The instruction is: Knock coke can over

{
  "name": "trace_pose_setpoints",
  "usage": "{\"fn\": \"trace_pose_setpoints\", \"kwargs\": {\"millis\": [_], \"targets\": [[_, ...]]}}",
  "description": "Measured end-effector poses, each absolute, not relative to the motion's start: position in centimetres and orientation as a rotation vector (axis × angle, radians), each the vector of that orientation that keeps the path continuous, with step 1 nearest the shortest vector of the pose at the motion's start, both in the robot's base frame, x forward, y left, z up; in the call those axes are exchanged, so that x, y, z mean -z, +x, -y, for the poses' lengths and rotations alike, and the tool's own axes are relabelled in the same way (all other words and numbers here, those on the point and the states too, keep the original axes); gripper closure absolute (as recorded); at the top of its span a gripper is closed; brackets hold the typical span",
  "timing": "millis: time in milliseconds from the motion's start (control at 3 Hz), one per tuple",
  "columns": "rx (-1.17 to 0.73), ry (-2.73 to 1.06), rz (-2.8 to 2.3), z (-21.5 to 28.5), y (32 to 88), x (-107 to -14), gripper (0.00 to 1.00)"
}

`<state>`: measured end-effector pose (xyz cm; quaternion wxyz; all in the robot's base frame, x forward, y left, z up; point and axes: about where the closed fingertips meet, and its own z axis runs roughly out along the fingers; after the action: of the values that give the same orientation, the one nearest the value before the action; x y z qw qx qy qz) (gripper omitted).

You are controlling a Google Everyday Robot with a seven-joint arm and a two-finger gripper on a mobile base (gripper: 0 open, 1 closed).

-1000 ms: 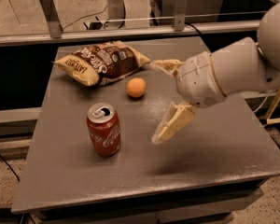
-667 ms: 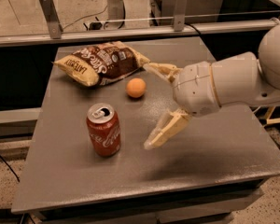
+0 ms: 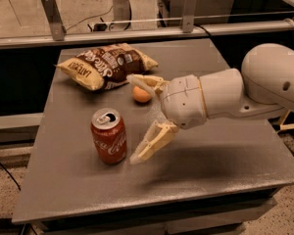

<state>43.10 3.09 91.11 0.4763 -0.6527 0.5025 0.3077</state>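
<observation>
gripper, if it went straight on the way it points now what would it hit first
Probably the coke can, standing upright just beyond the gripper, whose open jaws point toward it. Depth is unclear, so the near jaw might slip past in front.

The coke can (image 3: 109, 141) is glossy red metal with a silvery top. At frame centre, the gripper (image 3: 133, 118) looks smooth cream plastic, above a matt grey table (image 3: 220, 160).

Behind the can (image 3: 109, 137), the orange (image 3: 141, 96) is partly covered by the gripper (image 3: 132, 119), spread wide right of the can; the arm (image 3: 264, 82) is cropped.
</observation>
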Motion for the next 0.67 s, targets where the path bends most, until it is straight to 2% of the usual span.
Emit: {"fn": "trace_pose_setpoints", "kwargs": {"millis": [667], "targets": [[-1.018,-1.566,-1.111,-6.8,40.9,-90.4,0.0]]}}
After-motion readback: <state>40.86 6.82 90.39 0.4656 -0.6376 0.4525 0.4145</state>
